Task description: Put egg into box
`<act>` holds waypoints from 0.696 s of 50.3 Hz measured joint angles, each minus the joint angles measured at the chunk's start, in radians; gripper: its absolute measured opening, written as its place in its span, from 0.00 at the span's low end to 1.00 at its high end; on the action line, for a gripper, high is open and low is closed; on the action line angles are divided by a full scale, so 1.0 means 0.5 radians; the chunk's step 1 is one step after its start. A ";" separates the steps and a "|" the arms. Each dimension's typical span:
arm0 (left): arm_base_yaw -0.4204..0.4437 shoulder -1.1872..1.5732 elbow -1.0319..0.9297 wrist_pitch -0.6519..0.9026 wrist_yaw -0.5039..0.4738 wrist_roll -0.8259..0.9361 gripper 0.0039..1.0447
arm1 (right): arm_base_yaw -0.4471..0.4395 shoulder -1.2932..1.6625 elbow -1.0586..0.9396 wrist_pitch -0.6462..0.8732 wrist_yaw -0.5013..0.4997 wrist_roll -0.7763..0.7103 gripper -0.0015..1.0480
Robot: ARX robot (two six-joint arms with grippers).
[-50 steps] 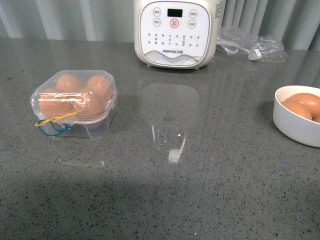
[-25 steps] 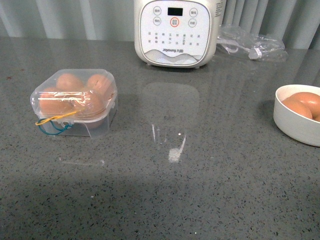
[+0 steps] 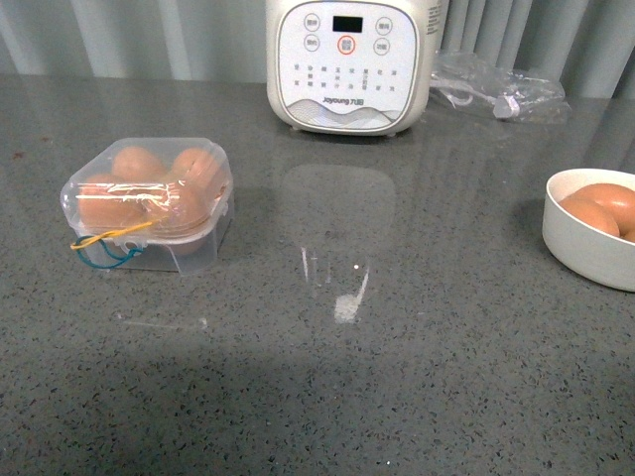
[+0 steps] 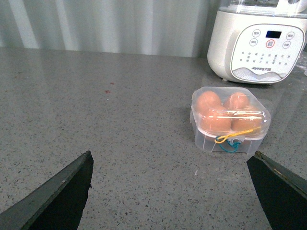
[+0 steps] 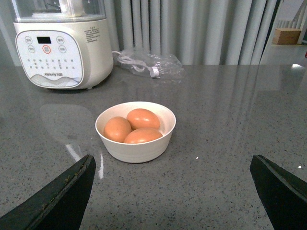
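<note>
The box [image 3: 149,205] sits at the left middle of the front view on the grey table [image 3: 327,387], its clear lid down over four brown eggs, with yellow and blue loops hanging at its near edge. Which of them is the task's egg [image 3: 181,203] cannot be told; all four slots look filled. At the right edge of that view a white bowl [image 3: 585,253] holds more eggs, three of them in the right wrist view. A white cooker [image 3: 347,61] stands at the top centre, a crumpled plastic bag [image 3: 501,91] to its right. The left hand [image 4: 170,191] hangs with its fingers wide apart, near the box but off it. The right hand [image 5: 172,191] is likewise spread, holding nothing, short of the bowl.
</note>
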 joint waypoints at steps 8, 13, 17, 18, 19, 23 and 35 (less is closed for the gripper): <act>0.000 0.000 0.000 0.000 0.000 0.000 0.94 | 0.000 0.000 0.000 0.000 0.000 0.000 0.93; 0.000 0.000 0.000 0.000 0.000 0.000 0.94 | 0.000 0.000 0.000 0.000 0.000 0.000 0.93; 0.000 0.000 0.000 0.000 0.000 0.000 0.94 | 0.000 0.000 0.000 0.000 0.000 0.000 0.93; 0.000 -0.001 0.000 0.000 0.000 0.000 0.94 | 0.000 0.000 0.000 0.000 0.000 0.000 0.93; 0.000 0.000 0.000 0.000 0.000 0.000 0.94 | 0.000 0.000 0.000 0.000 0.000 0.000 0.93; 0.000 0.000 0.000 0.000 0.000 0.000 0.94 | 0.000 0.000 0.000 0.000 0.000 0.000 0.93; 0.000 0.000 0.000 0.000 0.000 0.000 0.94 | 0.000 0.000 0.000 0.000 0.000 0.000 0.93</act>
